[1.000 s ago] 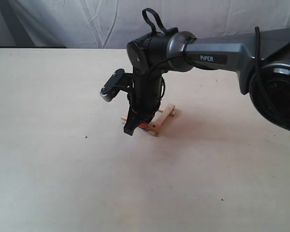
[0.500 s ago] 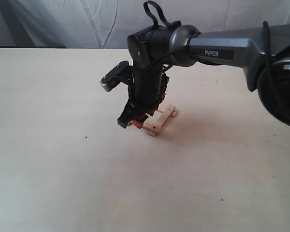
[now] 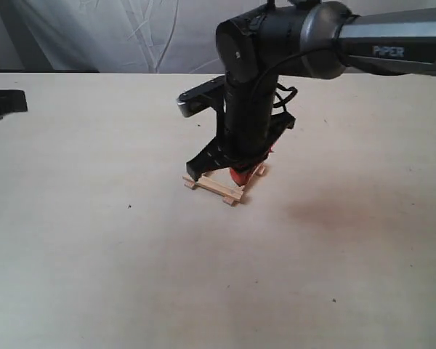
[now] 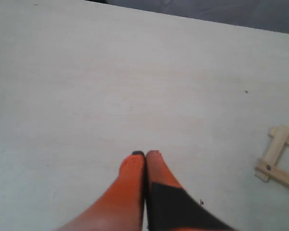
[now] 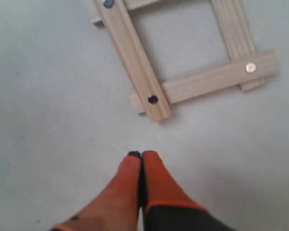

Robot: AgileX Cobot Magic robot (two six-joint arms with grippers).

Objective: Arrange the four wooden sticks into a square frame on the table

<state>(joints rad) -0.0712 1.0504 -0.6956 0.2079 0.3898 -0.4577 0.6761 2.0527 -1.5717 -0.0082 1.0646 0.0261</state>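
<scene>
The four wooden sticks lie on the table [image 3: 94,240] as a small square frame [image 3: 215,187] with overlapping ends. In the right wrist view the square frame [image 5: 135,53] lies just beyond my fingertips. One wide stick [image 5: 202,82] has a pale spot near its end, and a narrow stick [image 5: 233,29] crosses under it. My right gripper [image 5: 142,154] is shut and empty, a short way off the frame's near corner. From outside, the right gripper [image 3: 240,174] hangs over the frame's right side. My left gripper [image 4: 145,154] is shut and empty over bare table, with the frame [image 4: 279,159] far off to one side.
A dark part of the left arm [image 3: 3,102] juts in at the exterior view's left edge. A white cloth backdrop [image 3: 131,36] hangs behind the table's far edge. Tiny dark specks [image 3: 129,206] dot the tabletop.
The right gripper has swung from the frame's near left corner to above its right side, and its jaws have shut empty. A dark part of the left arm has come into view.
</scene>
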